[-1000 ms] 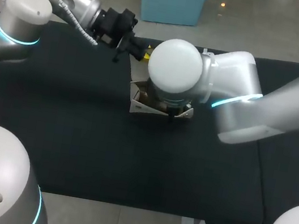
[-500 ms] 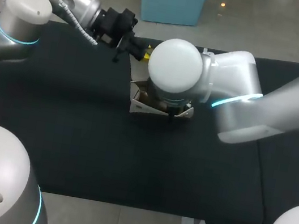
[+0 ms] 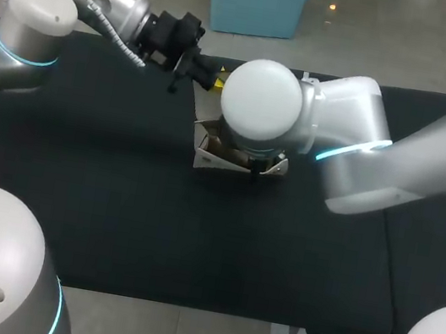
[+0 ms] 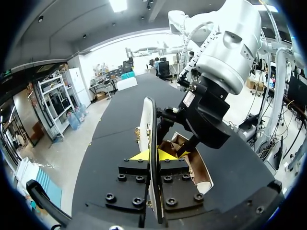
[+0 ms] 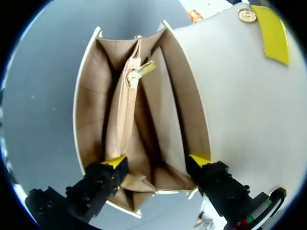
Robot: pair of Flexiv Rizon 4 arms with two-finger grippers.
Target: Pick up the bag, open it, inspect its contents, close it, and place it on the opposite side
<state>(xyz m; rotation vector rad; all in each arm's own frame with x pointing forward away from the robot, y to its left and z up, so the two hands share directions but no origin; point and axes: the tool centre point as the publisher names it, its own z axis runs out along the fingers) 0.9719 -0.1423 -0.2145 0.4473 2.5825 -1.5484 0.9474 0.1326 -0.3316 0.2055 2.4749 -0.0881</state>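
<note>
1. Bag (image 3: 206, 152) stands open on my tabletop (image 3: 112, 217), midway along and toward the far edge, beneath my right arm.
2. My left gripper (image 4: 152, 154) pinches the bag's white flap (image 4: 147, 122).
3. My right gripper (image 5: 157, 162) is spread wide over the bag's mouth.

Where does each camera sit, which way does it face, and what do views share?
Head view: fixed above and behind, looking down on the table; both arms show, the right arm over the bag.
Left wrist view: looks along the left gripper, shut on the flap, toward the right arm.
Right wrist view: looks down into the open bag past the open right gripper.
Shared: both wrist views show the flap.
</note>
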